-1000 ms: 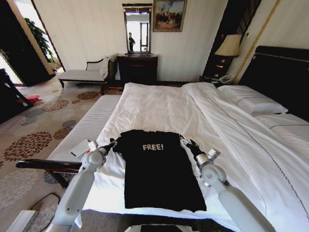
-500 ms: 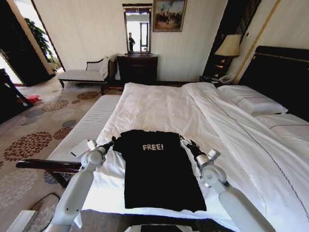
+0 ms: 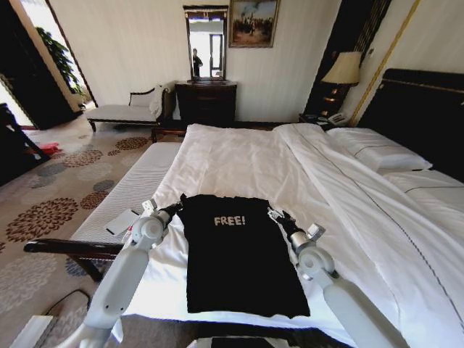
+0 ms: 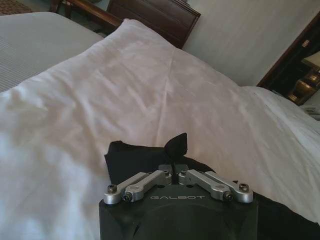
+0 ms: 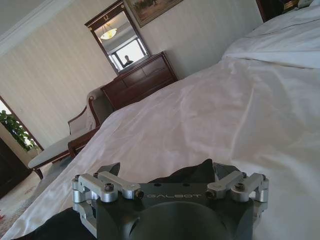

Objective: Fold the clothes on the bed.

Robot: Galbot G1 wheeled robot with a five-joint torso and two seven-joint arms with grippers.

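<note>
The black T-shirt [image 3: 235, 254] with white "FREE!" lettering lies flat, chest up, near the foot of the white bed [image 3: 239, 156]. My left gripper [image 3: 174, 209] is at the shirt's left shoulder. In the left wrist view it [image 4: 174, 161] is shut, with a tuft of the black cloth [image 4: 176, 144] pinched and standing up. My right gripper [image 3: 274, 214] is at the shirt's right shoulder. In the right wrist view it [image 5: 167, 172] stands open with its fingers spread wide, and the shirt's edge [image 5: 197, 171] lies between them.
A pale upholstered bench [image 3: 127, 190] with a small white item [image 3: 122, 221] runs along the bed's left side. Pillows [image 3: 377, 152] and the dark headboard [image 3: 428, 112] are at the right. A dresser [image 3: 206, 101], a chaise [image 3: 123, 110] and a lamp [image 3: 343, 69] stand by the far wall.
My left gripper has moved inward to the right, drawing the shirt's left sleeve in with it. The right gripper has shifted slightly to the left.
</note>
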